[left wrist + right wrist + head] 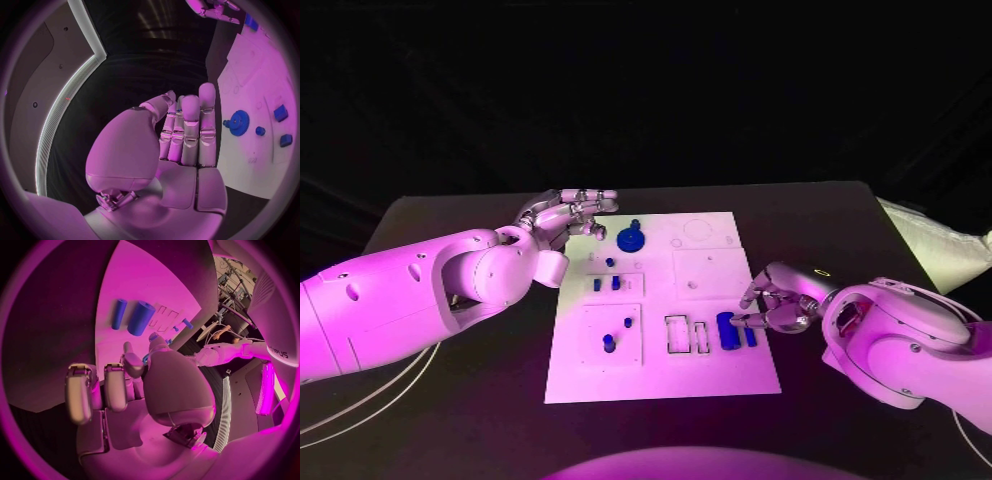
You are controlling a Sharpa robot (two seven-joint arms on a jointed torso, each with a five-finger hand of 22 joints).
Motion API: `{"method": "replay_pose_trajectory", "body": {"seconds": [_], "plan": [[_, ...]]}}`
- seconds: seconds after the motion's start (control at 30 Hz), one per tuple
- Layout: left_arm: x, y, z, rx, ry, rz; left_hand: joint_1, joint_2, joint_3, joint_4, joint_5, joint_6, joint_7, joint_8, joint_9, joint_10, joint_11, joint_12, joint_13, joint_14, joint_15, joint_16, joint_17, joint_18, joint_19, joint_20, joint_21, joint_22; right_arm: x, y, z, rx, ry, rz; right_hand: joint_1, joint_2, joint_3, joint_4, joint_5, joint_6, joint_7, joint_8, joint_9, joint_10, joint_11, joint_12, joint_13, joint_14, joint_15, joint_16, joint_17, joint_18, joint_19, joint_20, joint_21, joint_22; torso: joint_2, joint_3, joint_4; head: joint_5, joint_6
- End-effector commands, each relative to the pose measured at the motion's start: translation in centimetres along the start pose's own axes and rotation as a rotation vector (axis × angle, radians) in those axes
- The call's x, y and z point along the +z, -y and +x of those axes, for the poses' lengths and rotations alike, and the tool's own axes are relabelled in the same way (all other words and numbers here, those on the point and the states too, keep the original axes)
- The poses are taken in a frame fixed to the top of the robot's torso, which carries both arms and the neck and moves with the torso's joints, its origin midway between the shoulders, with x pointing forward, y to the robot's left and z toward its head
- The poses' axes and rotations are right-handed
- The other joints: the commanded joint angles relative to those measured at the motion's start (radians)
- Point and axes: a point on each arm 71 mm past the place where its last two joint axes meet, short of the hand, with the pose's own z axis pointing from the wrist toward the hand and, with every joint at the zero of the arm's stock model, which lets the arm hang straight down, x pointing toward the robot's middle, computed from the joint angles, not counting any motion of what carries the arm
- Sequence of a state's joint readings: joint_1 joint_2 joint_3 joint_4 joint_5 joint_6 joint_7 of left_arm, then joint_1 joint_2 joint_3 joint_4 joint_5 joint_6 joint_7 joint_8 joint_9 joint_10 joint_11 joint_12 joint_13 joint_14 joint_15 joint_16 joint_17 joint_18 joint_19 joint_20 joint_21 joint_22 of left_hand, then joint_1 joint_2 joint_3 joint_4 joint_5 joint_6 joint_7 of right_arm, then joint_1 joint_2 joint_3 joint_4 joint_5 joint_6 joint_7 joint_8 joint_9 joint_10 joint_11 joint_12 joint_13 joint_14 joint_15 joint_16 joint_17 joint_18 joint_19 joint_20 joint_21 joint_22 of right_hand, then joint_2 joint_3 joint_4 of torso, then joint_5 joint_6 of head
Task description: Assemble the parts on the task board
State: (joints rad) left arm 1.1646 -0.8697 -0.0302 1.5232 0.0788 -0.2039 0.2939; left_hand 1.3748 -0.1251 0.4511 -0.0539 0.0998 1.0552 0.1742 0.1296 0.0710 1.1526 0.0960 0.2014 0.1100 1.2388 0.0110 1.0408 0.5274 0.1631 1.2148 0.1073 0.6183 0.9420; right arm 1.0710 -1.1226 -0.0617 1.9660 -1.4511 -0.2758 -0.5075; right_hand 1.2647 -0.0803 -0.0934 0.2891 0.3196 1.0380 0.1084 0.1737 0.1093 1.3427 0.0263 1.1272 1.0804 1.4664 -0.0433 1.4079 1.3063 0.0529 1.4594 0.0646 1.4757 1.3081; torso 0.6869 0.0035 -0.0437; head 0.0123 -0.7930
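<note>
Dim room, magenta light from above, glare on the task board (pixel 661 310), fisheye-bent wrist views

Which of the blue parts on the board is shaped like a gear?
The blue gear at the task board's far edge, beside the left hand; the other parts are plain pegs and cylinders.

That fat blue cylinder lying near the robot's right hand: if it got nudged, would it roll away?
Probably yes. The fat blue cylinder lies on its round side on the flat task board, so a sideways nudge would likely roll it. It looks rigid, probably plastic and light. Its smooth surface may be slippery for the right robot hand beside it.
</note>
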Motion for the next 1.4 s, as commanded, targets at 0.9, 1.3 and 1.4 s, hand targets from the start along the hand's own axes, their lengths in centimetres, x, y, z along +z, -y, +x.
{"method": "replay_pose_trajectory", "body": {"seconds": [0.9,1.3,1.4], "plan": [[-0.1,-0.3,-0.2,-0.011,-0.013,-0.005,-0.001,0.01,-0.007,0.0,0.003,-0.01,0.0,0.005,-0.001,-0.007,0.001,0.003,0.001,-0.004,-0.001,0.0,-0.001,0.016,-0.005,0.002,-0.007,-0.002,2.2,-1.2,3.8,-0.083,-0.111,0.027,0.021,0.043,-0.03,-0.003,0.013,0.011,-0.005,0.032,0.017,0.018,-0.003,0.047,0.073,0.06,-0.003,0.015,0.016,-0.012,0.008,0.0,0.01,0.101,0.001,-0.0013,0.0,0.008,-0.013],[-0.2,-0.3,-0.2,-0.012,-0.013,-0.006,-0.001,0.01,-0.007,0.0,0.003,-0.01,0.0,0.005,-0.001,-0.007,0.001,0.003,0.001,-0.004,-0.001,0.0,-0.001,0.016,-0.005,0.002,-0.007,-0.002,2.1,-1.1,3.5,-0.017,-0.027,0.039,0.033,0.114,-0.032,-0.002,0.086,0.063,-0.026,0.056,0.047,0.038,-0.022,0.059,0.108,0.061,-0.018,0.019,0.025,-0.013,0.012,-0.013,0.014,0.108,0.0,-0.0012,-0.0011,0.008,-0.014],[-0.2,-0.3,-0.2,-0.012,-0.014,-0.007,-0.001,0.01,-0.007,0.0,0.003,-0.01,0.0,0.005,-0.001,-0.007,0.001,0.003,0.001,-0.004,-0.001,0.0,-0.001,0.016,-0.005,0.002,-0.007,-0.002,1.6,-1.3,3.0,0.027,0.022,0.022,0.039,0.12,-0.033,-0.002,0.108,0.07,-0.03,0.058,0.054,0.041,-0.026,0.058,0.112,0.061,-0.022,0.019,0.026,-0.014,0.013,-0.016,0.015,0.11,0.0,-0.0008,0.0,0.008,-0.013]]}}
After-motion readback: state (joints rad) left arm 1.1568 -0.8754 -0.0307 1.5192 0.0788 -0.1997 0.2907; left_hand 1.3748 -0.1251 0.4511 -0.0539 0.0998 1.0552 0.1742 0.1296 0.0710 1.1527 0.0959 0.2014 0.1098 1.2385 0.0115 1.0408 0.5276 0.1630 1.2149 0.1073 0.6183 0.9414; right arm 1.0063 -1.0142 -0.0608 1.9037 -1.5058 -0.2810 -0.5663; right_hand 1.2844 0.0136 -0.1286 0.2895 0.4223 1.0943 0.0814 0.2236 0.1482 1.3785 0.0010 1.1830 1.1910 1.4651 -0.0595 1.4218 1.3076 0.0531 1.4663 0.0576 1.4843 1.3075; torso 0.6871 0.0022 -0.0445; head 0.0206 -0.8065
